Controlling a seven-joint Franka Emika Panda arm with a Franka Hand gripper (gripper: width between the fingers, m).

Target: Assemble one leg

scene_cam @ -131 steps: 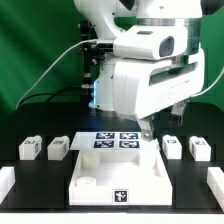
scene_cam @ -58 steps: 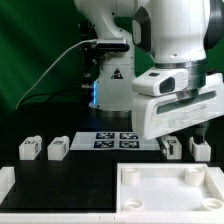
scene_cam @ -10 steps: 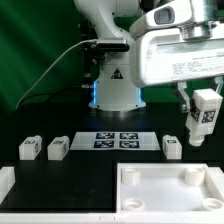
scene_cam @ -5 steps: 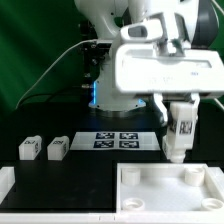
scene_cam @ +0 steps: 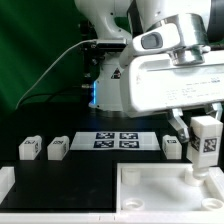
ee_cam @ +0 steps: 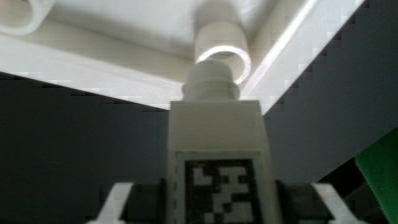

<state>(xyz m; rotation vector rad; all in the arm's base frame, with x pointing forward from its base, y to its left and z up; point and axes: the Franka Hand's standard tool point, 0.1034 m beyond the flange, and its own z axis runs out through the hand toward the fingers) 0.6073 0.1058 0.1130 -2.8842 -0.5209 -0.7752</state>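
My gripper is shut on one leg, a stubby white block with a square tag on its face, held upright. The leg hangs just above the far right corner of the large white panel, over a round corner boss. In the wrist view the leg fills the middle between my fingers, and its round tip points at the panel's corner. Three more legs lie on the table: two at the exterior view's left and one beside the held leg.
The marker board lies flat between the loose legs, in front of the robot base. A white block sits at the table's left edge. The table top is black.
The gripper with the leg has shifted to the exterior view's right, to the panel's far right corner. The loose legs have not moved, but the panel has shifted to that view's right.
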